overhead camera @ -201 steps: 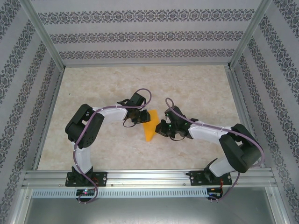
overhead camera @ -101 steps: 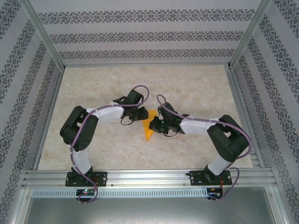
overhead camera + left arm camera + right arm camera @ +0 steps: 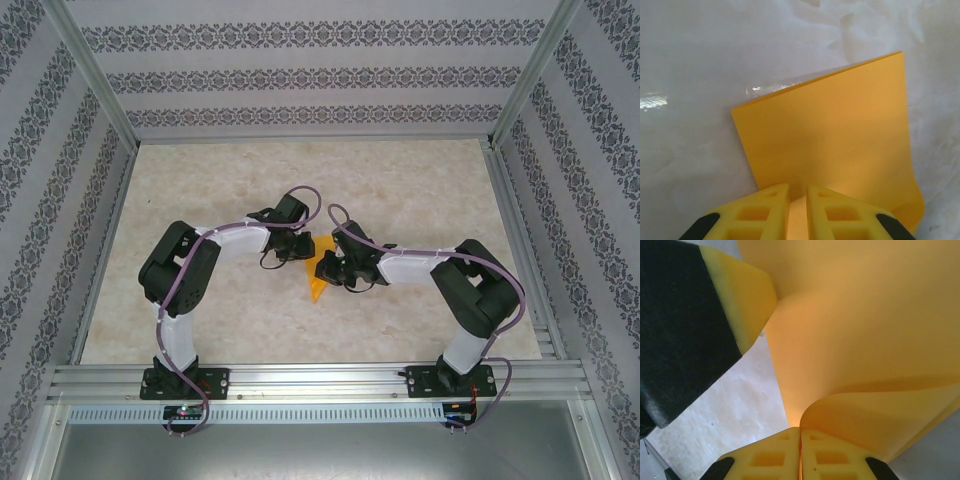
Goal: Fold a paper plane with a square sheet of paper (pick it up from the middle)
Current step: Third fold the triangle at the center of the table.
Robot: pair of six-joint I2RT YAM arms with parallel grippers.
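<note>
- Compared with one second ago, the right gripper (image 3: pixel 334 268) has moved inward to the left and now covers part of the orange sheet of paper (image 3: pixel 318 281), so less orange shows from above.
- The sheet lies in the middle of the table (image 3: pixel 420 190), between the two grippers.
- The left gripper (image 3: pixel 298 250) has narrowed its jaws a little; I judge both arms are now holding the paper to make a fold.
- The left wrist view shows what the top view hides: the left gripper (image 3: pixel 797 192) is slightly open and rests on the sheet (image 3: pixel 830 140), which looks doubled.
- The right wrist view shows the right gripper (image 3: pixel 800 432) pinched tight on the paper (image 3: pixel 865 330), which curls upward.
</note>
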